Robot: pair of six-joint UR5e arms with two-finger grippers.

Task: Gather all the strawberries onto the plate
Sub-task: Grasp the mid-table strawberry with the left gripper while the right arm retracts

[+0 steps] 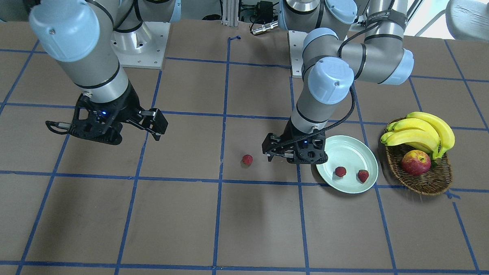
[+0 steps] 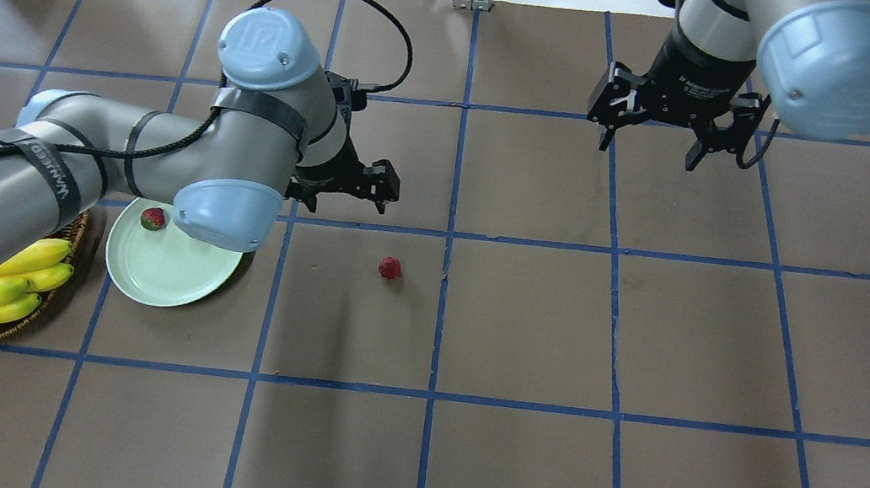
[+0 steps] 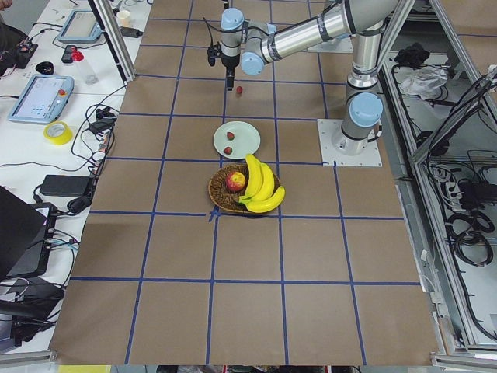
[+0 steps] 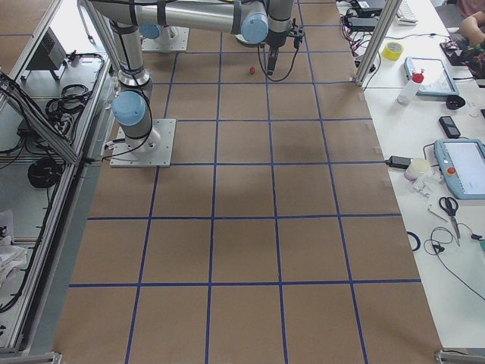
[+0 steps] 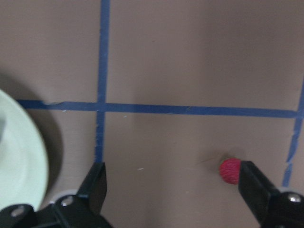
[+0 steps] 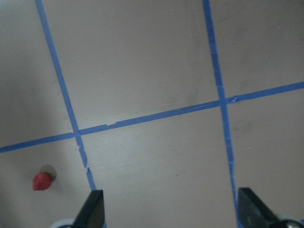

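Observation:
The pale green plate (image 1: 352, 149) holds two strawberries (image 1: 340, 171) (image 1: 363, 176); in the overhead view only one (image 2: 153, 218) shows, the other hidden under my left arm. A third strawberry (image 1: 247, 159) (image 2: 390, 268) lies loose on the brown table, apart from the plate. My left gripper (image 1: 282, 156) (image 2: 344, 195) is open and empty, low over the table between plate and loose berry. In the left wrist view the berry (image 5: 230, 171) sits just inside one fingertip (image 5: 254, 185). My right gripper (image 2: 649, 146) (image 1: 135, 133) is open and empty, far off.
A brown wicker basket (image 1: 430, 182) with bananas (image 1: 423, 129) and a red-yellow apple (image 1: 415, 162) stands just beyond the plate. Blue tape lines grid the table. The right wrist view shows the loose strawberry (image 6: 42, 181) at its lower left.

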